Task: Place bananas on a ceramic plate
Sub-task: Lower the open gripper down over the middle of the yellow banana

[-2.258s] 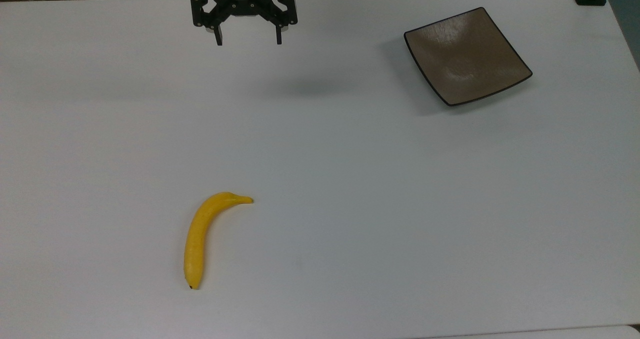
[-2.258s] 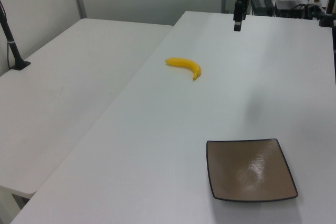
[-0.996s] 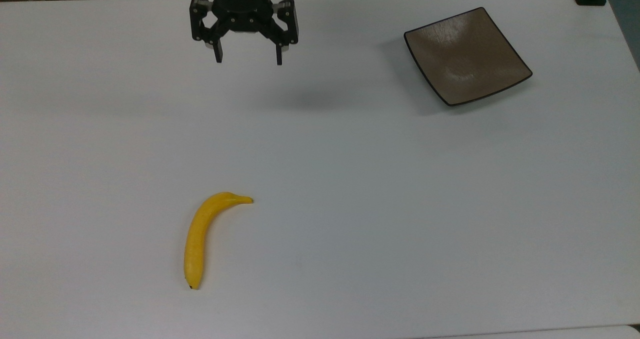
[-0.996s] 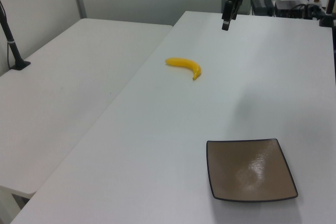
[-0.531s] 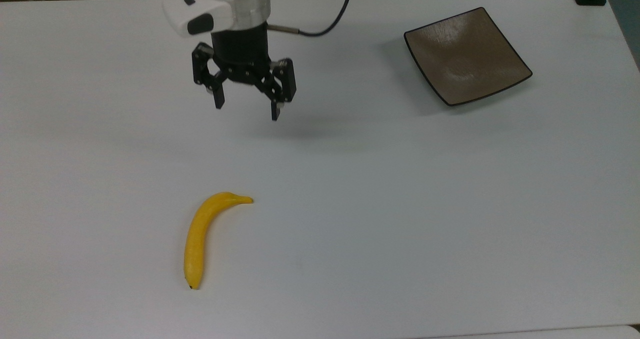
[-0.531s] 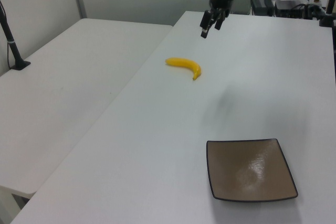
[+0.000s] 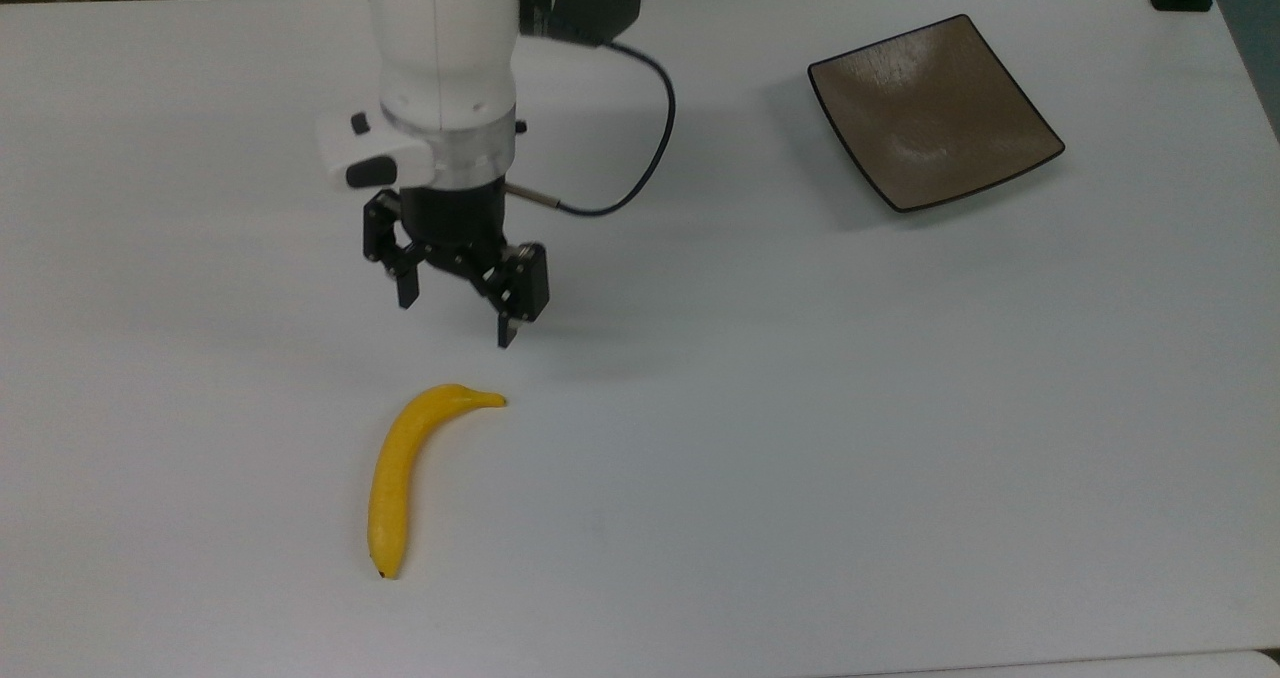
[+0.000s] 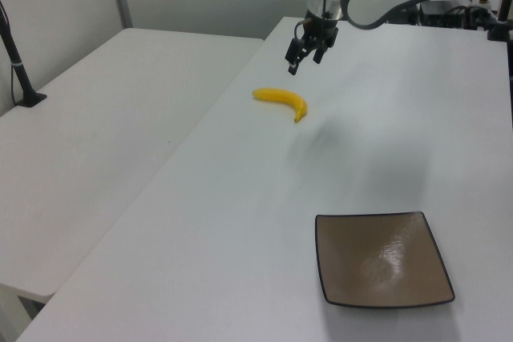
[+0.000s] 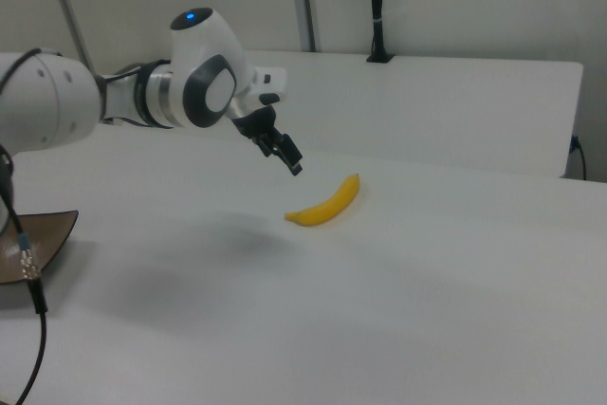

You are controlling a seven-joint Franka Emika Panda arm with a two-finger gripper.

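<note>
Yellow banana (image 7: pixel 400 478) is lying flat on the table (image 7: pixel 800 408), just below the tool (image 7: pixel 458 320) in the top view. Tool is hanging wide, empty, apparently lining up to grasp. Plate (image 7: pixel 932 113) is sitting well apart, unfilled.

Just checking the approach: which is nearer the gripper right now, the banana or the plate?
The banana. The open gripper hangs just short of its stem end, while the plate sits empty far toward the top view's right.

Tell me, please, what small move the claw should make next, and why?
Probably move on over the banana's middle and lower: the open claw hangs above the table, short of the banana's stem end, holding nothing, and the plate is bare.
</note>
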